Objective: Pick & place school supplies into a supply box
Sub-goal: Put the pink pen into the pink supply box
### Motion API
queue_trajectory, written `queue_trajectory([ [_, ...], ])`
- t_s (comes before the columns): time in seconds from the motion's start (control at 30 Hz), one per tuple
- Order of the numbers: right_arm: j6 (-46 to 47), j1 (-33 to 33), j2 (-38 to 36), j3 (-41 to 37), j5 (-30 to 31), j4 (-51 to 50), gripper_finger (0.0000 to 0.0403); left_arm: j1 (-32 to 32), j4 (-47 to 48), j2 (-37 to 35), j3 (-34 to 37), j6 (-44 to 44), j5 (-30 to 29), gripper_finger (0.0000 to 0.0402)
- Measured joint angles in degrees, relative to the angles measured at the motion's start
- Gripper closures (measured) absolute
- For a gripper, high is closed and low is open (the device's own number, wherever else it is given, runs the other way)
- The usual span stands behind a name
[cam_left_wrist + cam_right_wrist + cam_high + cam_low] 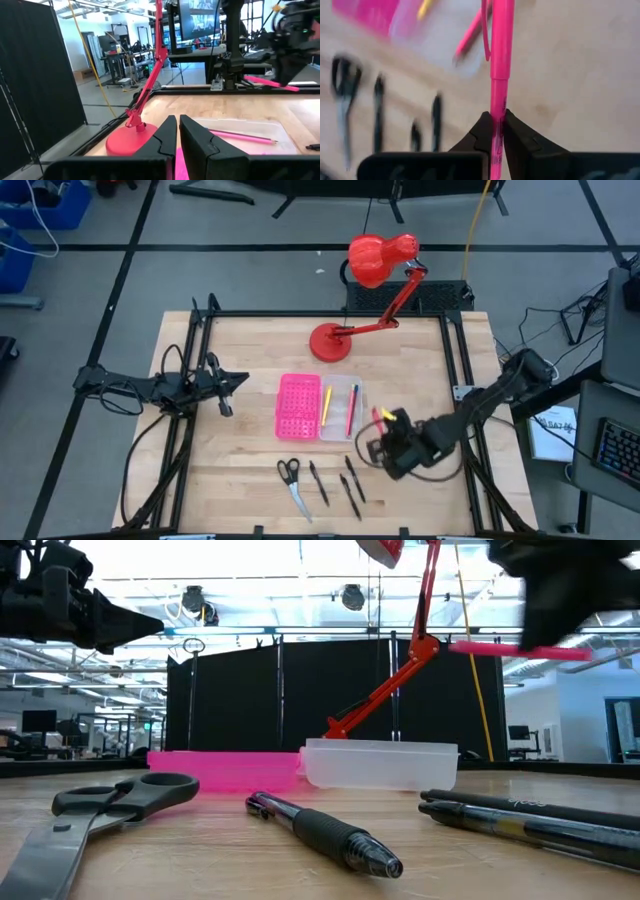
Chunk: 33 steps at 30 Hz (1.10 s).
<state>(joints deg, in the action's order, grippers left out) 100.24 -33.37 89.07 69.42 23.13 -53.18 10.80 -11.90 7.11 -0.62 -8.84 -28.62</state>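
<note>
One pink pen point(496, 75), clamped in our right pincer point(496, 131) aloft toward the worktop's right edge for carrying to the supply box point(320, 407) mid-worktop; left pincer point(178, 131) clenched, empty, left edge.

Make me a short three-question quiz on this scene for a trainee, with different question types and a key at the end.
1. True or false: the right gripper holds a pink pen clear of the table.
2. Which is already in the clear tray? A) scissors B) a yellow pencil and a pink pen C) nothing
3. Fill in: the scissors lie on the table beside three ____ pens.

Key:
1. True; its jaws are shut on the pen, lifted near the tray.
2. B; the yellow pencil lies beside the pink pen. The left gripper waits, jaws shut, left of the box.
3. black
</note>
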Motion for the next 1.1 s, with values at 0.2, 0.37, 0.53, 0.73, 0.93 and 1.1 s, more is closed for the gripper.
queue_trajectory([
  [0.2,-9.3,9.6,-0.7,-1.0,0.8,10.9,0.0384,0.0,-0.3,0.0,0.0,-0.3,0.0,0.0371],
  [0.37,-16.7,17.7,-0.2,-7.7,-0.8,29.4,0.0384,0.0,-0.1,0.0,0.0,-1.8,0.0,0.0371],
  [0.53,-17.9,24.4,-0.2,-16.6,-9.7,43.6,0.0384,0.0,0.1,0.0,0.0,-3.0,-0.4,0.0371],
  [0.73,-16.9,27.9,-0.2,-21.7,-13.4,48.3,0.0384,0.0,0.0,0.0,0.0,-5.0,-0.4,0.0371],
  [0.93,-18.7,29.3,-0.2,-20.7,-13.9,48.8,0.0385,0.0,-0.4,0.0,0.0,-5.8,-0.4,0.0371],
  [1.1,-19.3,29.0,2.7,-17.9,-14.5,48.5,0.0385,0.0,-0.9,0.0,0.0,-6.0,-0.4,0.0371],
])
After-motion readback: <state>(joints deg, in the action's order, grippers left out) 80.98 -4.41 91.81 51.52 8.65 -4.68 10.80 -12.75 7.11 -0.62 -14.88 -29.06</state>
